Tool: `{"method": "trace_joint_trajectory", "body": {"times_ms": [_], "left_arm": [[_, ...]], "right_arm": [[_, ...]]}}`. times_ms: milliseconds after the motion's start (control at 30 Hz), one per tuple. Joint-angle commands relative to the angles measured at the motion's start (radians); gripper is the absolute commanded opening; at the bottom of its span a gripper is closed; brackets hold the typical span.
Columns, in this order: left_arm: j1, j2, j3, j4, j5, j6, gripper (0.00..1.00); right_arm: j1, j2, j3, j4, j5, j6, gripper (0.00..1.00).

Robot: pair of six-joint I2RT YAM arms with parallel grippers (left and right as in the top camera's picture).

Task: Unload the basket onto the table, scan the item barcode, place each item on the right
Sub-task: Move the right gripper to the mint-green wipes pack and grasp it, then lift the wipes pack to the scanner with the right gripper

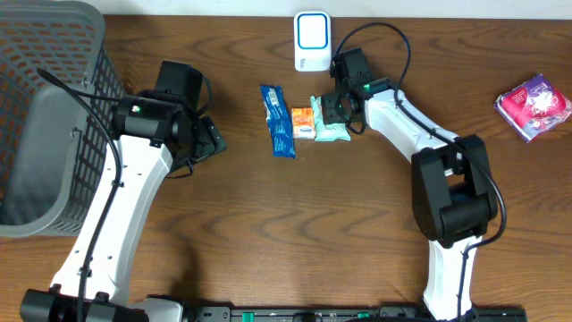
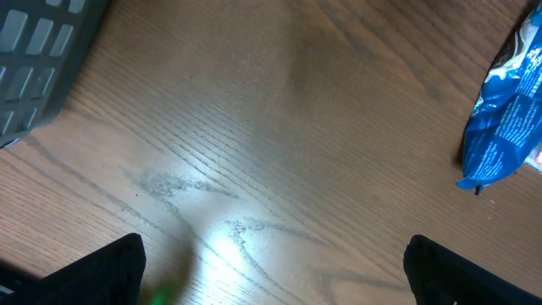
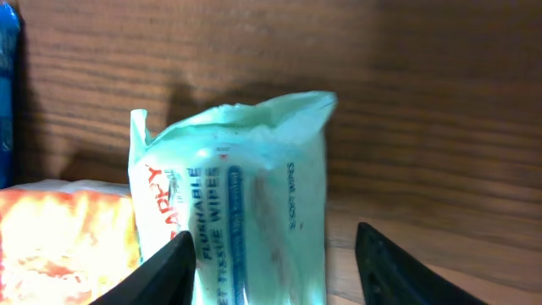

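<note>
A mint-green pack of wipes [image 1: 331, 131] lies in the middle of the table beside an orange packet [image 1: 303, 122] and a blue packet [image 1: 279, 121]. My right gripper [image 1: 336, 111] is down over the wipes pack. In the right wrist view the wipes pack [image 3: 246, 195] sits between the fingers of that gripper [image 3: 273, 239]; the left finger touches its edge and a gap shows at the right finger. My left gripper [image 2: 275, 246] stands wide open over bare wood, with the blue packet [image 2: 508, 119] off to its right. A white and blue scanner [image 1: 313, 40] stands at the table's back edge.
A grey mesh basket [image 1: 45, 116] fills the far left of the table. A pink package [image 1: 534, 105] lies at the far right. The orange packet [image 3: 68, 237] presses against the wipes pack's left side.
</note>
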Motion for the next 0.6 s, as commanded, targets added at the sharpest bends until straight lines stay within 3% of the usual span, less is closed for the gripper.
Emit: {"method": "trace_joint_trajectory", "body": {"times_ms": [0,100,333,567], "left_arm": [[0.004,0.002,-0.001,-0.003,-0.006,-0.005,0.98],[0.004,0.002,-0.001,-0.003,-0.006,-0.005,0.98],[0.004,0.002,-0.001,-0.003,-0.006,-0.005,0.98],[0.004,0.002,-0.001,-0.003,-0.006,-0.005,0.98]], "right_arm": [[-0.007,0.064,-0.005,-0.013,-0.024,-0.006,0.51],[-0.007,0.076,-0.005,-0.017,-0.024,-0.006,0.45],[-0.01,0.067,0.004,-0.023,-0.024,-0.006,0.02],[-0.024,-0.003,0.045,-0.058,0.035,-0.008,0.01]]}}
